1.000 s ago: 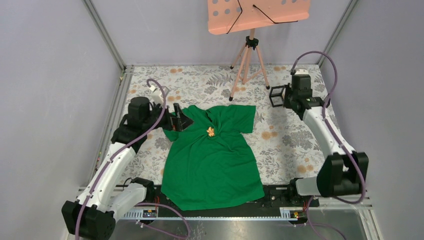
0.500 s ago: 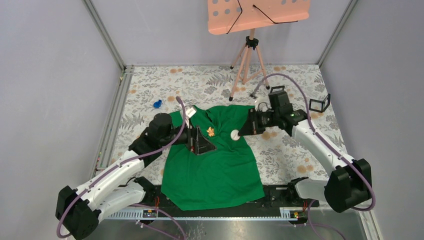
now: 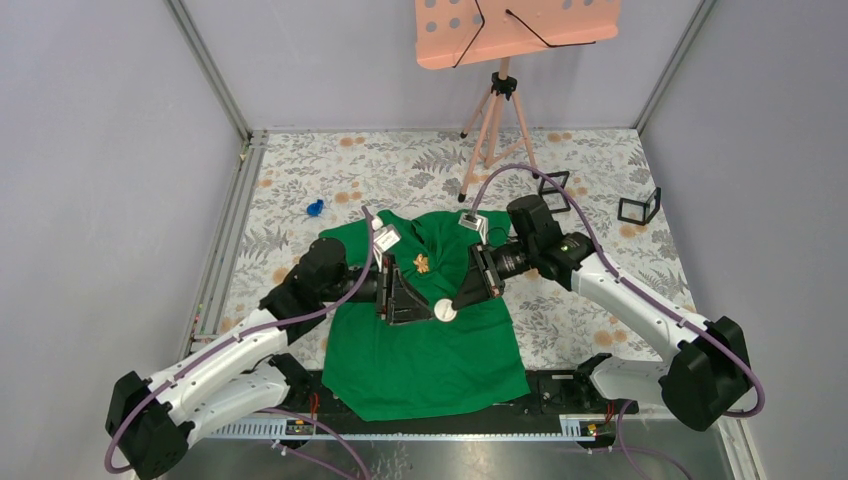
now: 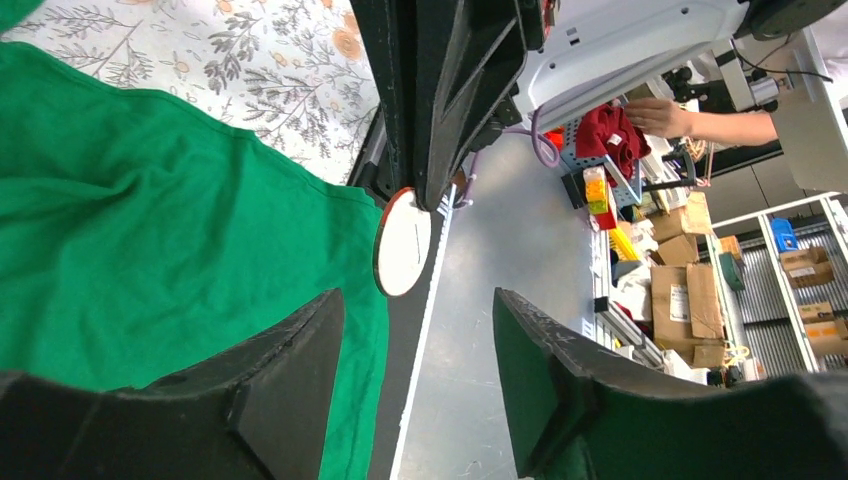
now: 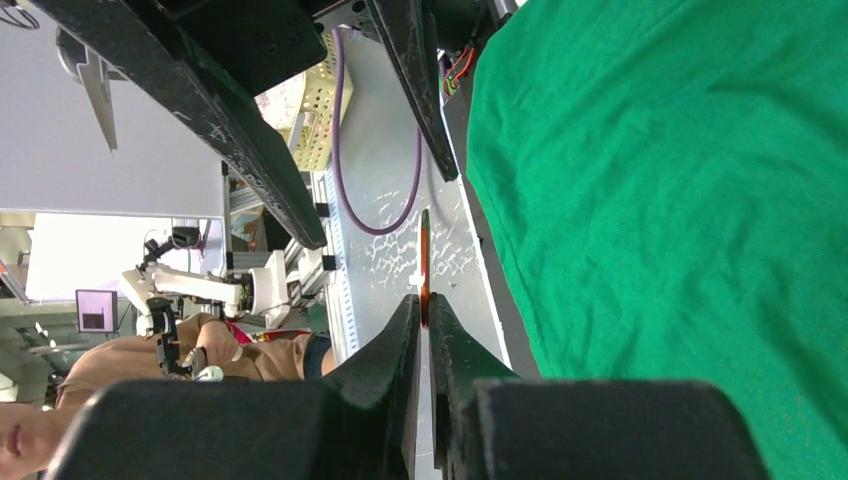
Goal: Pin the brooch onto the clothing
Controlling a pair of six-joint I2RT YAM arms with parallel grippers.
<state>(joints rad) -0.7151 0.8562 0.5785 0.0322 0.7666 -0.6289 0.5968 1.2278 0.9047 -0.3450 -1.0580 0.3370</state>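
A bright green short-sleeved T-shirt (image 3: pixel 430 350) lies flat in the middle of a table covered with a grey floral cloth (image 3: pixel 600 290), its round neck pointing away from the arm bases. Beyond the shirt's left sleeve, well apart from it, sits a small blue object (image 3: pixel 315 208), too small to identify.

The left arm reaches in from the shirt's left side and crosses the left sleeve. The left gripper (image 4: pixel 418 310) hangs over the chest with its two black fingers (image 4: pixel 290 385) spread wide and nothing between them. It hides part of the chest in the overhead view. Just beyond it, below the neckline, a small gold ornament (image 3: pixel 421 263) sits on the fabric.

Just right of the left gripper, over the shirt's front, is a round white disc with a red rim (image 4: pixel 403 255). It is held clear of the fabric. The right gripper (image 5: pixel 424 310) clamps this thin disc by its edge, the fingers nearly closed on it. The right arm comes in from the shirt's right side, covering the right sleeve.

Behind the shirt stands a salmon-pink music stand on a tripod (image 3: pixel 515 30). Right of the shirt, well apart, two small black wire frames stand on the cloth.
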